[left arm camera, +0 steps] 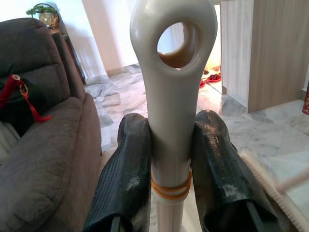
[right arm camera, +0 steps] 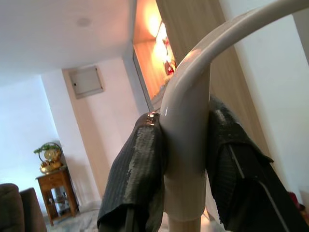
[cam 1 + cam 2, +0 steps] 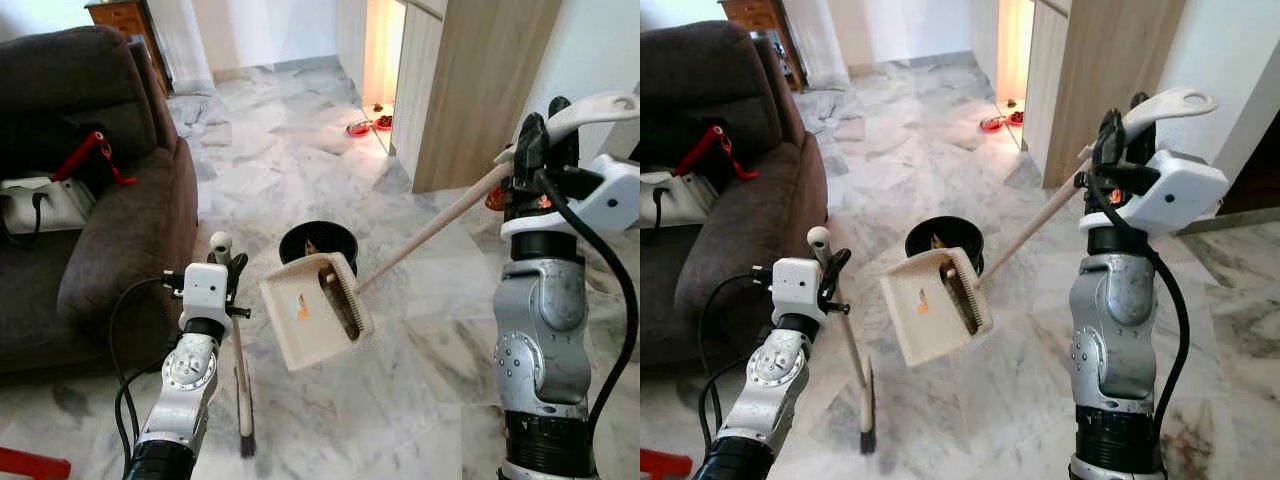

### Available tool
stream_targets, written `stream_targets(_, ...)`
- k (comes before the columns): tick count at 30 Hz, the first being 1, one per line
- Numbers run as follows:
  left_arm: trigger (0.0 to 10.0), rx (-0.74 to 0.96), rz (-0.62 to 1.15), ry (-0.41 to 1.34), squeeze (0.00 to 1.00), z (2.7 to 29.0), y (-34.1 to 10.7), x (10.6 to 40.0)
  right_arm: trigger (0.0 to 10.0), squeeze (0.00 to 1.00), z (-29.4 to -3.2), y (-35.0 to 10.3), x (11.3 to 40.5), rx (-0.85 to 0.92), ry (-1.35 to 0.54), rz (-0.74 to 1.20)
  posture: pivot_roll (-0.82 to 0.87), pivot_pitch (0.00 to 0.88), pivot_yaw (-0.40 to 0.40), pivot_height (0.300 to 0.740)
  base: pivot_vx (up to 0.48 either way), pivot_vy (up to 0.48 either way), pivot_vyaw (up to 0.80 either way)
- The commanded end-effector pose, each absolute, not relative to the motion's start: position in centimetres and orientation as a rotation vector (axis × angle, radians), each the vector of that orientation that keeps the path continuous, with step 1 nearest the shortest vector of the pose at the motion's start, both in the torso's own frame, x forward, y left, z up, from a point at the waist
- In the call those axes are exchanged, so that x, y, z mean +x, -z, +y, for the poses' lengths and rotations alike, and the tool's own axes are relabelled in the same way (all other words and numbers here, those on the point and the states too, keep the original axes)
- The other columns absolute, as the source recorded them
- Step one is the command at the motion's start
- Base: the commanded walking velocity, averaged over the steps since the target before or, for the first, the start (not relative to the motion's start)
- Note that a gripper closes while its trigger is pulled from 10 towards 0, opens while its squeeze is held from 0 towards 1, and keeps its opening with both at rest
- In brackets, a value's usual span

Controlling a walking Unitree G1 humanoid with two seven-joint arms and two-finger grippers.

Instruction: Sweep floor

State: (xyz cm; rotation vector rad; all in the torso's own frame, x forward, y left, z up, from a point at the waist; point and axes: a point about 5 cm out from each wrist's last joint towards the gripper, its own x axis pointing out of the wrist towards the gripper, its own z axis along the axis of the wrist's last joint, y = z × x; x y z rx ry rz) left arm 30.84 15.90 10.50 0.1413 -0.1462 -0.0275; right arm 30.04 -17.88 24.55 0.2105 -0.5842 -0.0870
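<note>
My right gripper (image 3: 530, 150) is shut on the long cream handle of a dustpan (image 3: 315, 308). The pan hangs tilted above the floor, its mouth close to a black round bin (image 3: 318, 243). Small bits of debris lie in the pan, and a comb edge runs along one side. My left gripper (image 3: 230, 275) is shut on the cream handle of a broom (image 3: 241, 372), whose dark bristles rest on the marble floor. In the left wrist view both fingers (image 1: 128, 169) clamp the broom handle (image 1: 173, 96) below its hanging hole. In the right wrist view the fingers (image 2: 140, 169) hold the dustpan handle (image 2: 186, 145).
A dark brown sofa (image 3: 110, 230) stands close on the left with a white device and a red strap on it. A wooden cabinet (image 3: 470, 90) stands ahead on the right. Red bowls (image 3: 360, 127) sit on the floor by the doorway. Marble floor (image 3: 420, 350) lies open ahead.
</note>
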Motion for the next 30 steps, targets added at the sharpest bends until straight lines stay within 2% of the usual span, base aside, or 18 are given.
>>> stream_targets(1,10.0,0.16,-0.212,0.021,0.0,16.15,-11.76,31.01,10.0,0.0,-17.44,-26.12,29.38,0.224,0.069,-0.656,-0.1,0.0,0.07,0.74,0.416,0.0,0.0)
stream_targets(30,10.0,0.156,-0.219,0.016,0.0,15.99,-11.83,30.95,10.0,0.0,-17.13,-25.78,29.42,0.223,0.047,-0.63,-0.09,0.007,0.064,0.74,0.458,0.0,0.0)
